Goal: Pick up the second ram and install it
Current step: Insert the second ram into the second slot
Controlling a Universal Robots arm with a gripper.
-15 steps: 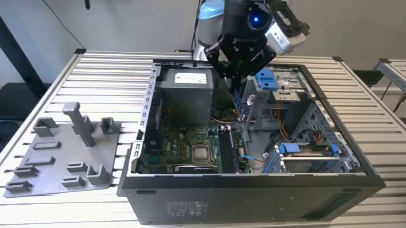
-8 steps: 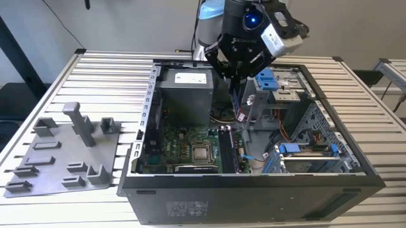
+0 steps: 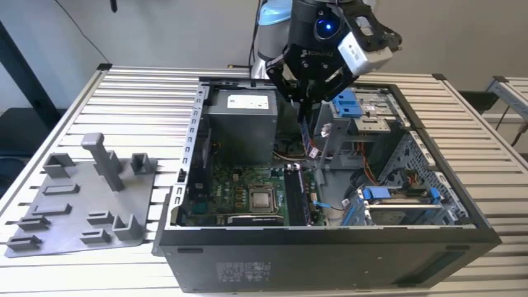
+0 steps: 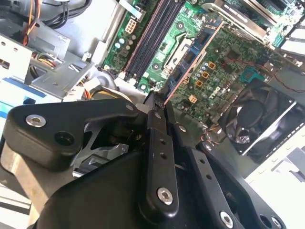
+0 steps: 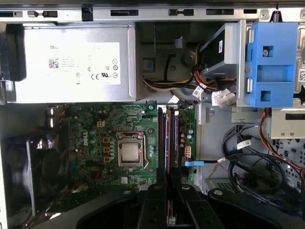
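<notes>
Hanging over the open black computer case (image 3: 330, 260) in the exterior view, the arm's black hand (image 3: 305, 102) had its fingers pinched together on the top edge of the second ram (image 3: 306, 133), a long, thin, flat dark blue-green memory stick. The second ram hung upright with its lower end dipping inside the case, above the green motherboard (image 3: 239, 192) and apart from the long black memory slots (image 3: 293, 195) on that board.

In the second wrist view the hand (image 4: 159, 107) was closed on the second ram (image 4: 190, 66), which was seen at a slant and reached toward the case floor. In the first wrist view the memory slots (image 5: 167, 138) ran straight ahead of the hand (image 5: 169, 202), beside the square silver processor socket (image 5: 129, 152). A silver box-shaped power supply (image 5: 71, 62) sat at one end of the case.

Outside the case, at the exterior view's left, a grey plastic fixture plate with upright posts (image 3: 83, 204) lay on the slatted metal worktop (image 3: 148, 86).
</notes>
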